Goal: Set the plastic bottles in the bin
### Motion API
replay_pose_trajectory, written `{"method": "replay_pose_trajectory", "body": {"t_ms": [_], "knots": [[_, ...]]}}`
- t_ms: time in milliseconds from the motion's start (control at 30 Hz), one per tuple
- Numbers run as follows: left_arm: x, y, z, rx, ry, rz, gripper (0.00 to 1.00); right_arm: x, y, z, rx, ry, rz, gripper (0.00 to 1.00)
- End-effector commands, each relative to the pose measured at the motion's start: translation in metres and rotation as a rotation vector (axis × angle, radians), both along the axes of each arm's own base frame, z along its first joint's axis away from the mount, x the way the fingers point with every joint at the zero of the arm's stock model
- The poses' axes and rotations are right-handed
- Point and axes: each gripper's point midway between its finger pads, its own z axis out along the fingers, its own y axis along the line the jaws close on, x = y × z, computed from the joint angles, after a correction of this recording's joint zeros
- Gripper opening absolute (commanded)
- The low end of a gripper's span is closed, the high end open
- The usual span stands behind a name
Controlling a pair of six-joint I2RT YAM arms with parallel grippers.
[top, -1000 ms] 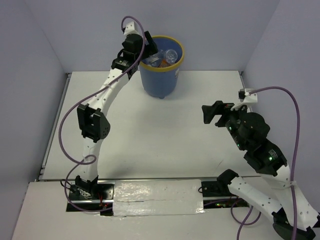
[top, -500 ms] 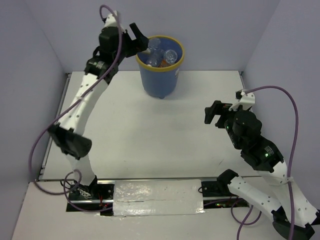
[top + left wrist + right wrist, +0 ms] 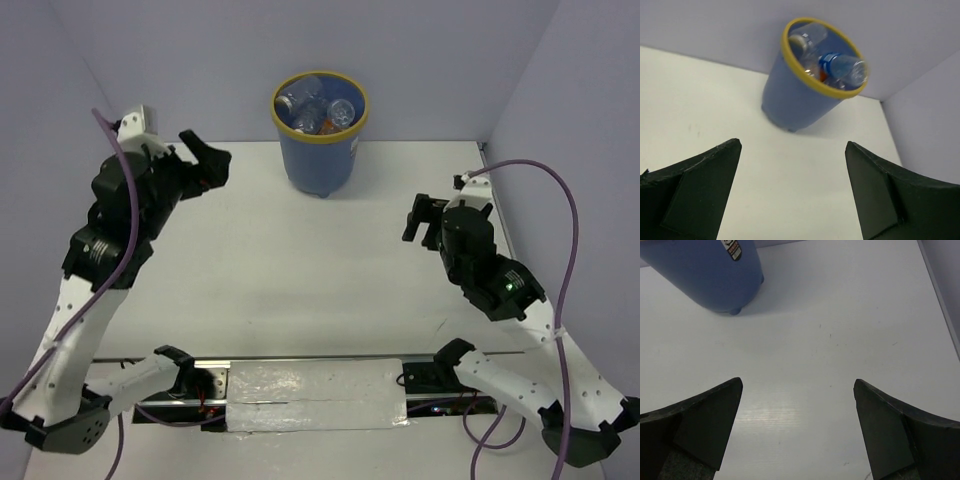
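The bin point(image 3: 318, 158), dark blue with a yellow rim, stands at the back of the white table. Several plastic bottles point(image 3: 322, 105) lie piled inside it, mostly clear, one with a blue label and some orange showing. The left wrist view looks at the bin point(image 3: 790, 102) from the side, with the bottles point(image 3: 841, 66) reaching up to its rim. My left gripper point(image 3: 208, 160) hangs open and empty, left of the bin and well apart from it. My right gripper point(image 3: 419, 221) is open and empty over the right part of the table. No bottle shows on the table.
Pale purple walls close in the table at the back and both sides. A raised edge point(image 3: 940, 295) runs along the table's right side. The bin's lower wall point(image 3: 705, 270) fills the top left of the right wrist view. A taped strip point(image 3: 315, 395) lies between the arm bases.
My left arm has swung back from over the bin to the left and toward the near side, its gripper staying fully open. The right gripper has drifted slightly back.
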Motion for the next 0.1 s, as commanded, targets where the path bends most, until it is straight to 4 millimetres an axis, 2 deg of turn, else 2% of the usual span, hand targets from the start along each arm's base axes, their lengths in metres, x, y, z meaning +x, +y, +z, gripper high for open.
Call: {"method": "replay_pose_trajectory", "body": {"t_ms": [0,33,67], "knots": [[-0.020,0.025,-0.021,0.023,0.026,0.083,0.99,0.003,-0.005,0.012,0.019,-0.037,-0.048,1.00],[-0.032,0.031,-0.019,0.014,0.010,0.094,0.99,0.004,-0.004,0.010,0.015,-0.029,-0.045,1.00],[-0.036,0.036,-0.025,0.026,0.030,0.109,0.99,0.005,-0.003,0.008,0.016,-0.021,-0.051,1.00]]}}
